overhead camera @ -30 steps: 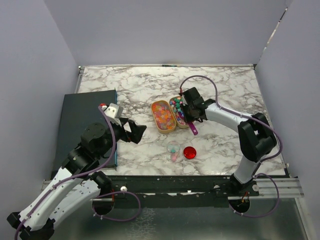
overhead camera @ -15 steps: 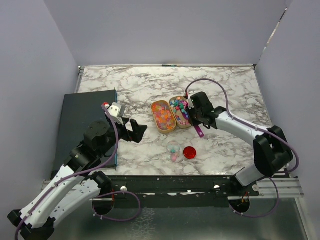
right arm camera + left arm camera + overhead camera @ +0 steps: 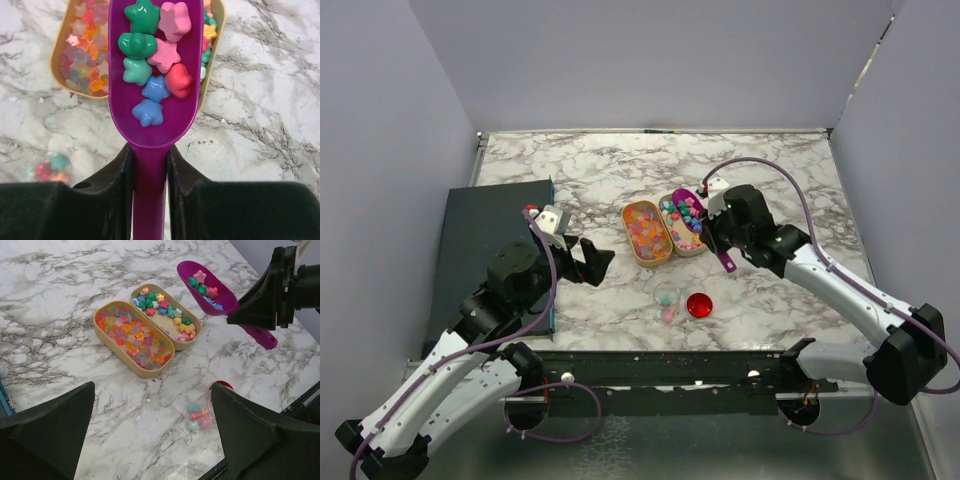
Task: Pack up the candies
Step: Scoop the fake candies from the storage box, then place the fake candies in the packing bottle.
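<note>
Over the counter [image 3: 570, 180], with your right gripper [image 3: 149, 172] clenched on the purple scoop [image 3: 150, 127], carry it level to the small clear jar [image 3: 667, 297], then tip slowly so the candies [image 3: 162, 55] it holds land inside.

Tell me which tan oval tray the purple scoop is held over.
The tan oval tray of big star candies, nearest the right end effector; the other tray holds finer orange-pink sweets.
</note>
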Robot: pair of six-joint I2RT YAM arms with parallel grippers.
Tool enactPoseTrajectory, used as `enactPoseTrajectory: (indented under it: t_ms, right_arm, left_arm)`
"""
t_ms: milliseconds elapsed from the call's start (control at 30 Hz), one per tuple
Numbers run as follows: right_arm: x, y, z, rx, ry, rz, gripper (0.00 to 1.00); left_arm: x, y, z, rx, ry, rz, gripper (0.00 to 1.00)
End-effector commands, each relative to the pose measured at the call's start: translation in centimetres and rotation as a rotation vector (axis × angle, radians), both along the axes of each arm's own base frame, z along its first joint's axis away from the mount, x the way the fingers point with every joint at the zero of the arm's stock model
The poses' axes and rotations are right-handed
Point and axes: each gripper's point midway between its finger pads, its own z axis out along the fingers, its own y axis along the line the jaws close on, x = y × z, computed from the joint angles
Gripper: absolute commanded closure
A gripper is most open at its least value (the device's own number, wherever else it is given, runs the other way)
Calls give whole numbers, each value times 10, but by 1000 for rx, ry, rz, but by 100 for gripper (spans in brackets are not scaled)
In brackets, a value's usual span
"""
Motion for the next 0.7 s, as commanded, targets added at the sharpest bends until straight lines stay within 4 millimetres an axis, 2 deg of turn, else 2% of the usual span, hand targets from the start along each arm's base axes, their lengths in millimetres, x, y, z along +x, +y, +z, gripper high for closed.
enactPoseTrajectory:
  t_ms: [0,267,667]
  right_arm:
    - [-21,4,24,-7,-5,103,99]
    - [-62,-1,46,-63,34,256,99]
    - [-115,-14,61,-157,81,470,99]
  left_arm:
    - [-2,1,0,-1,-9,-1,1]
    - [-6,-1,3,-18,-14,-23,1]
    - [-12,-7,6,-35,-18,-70,1]
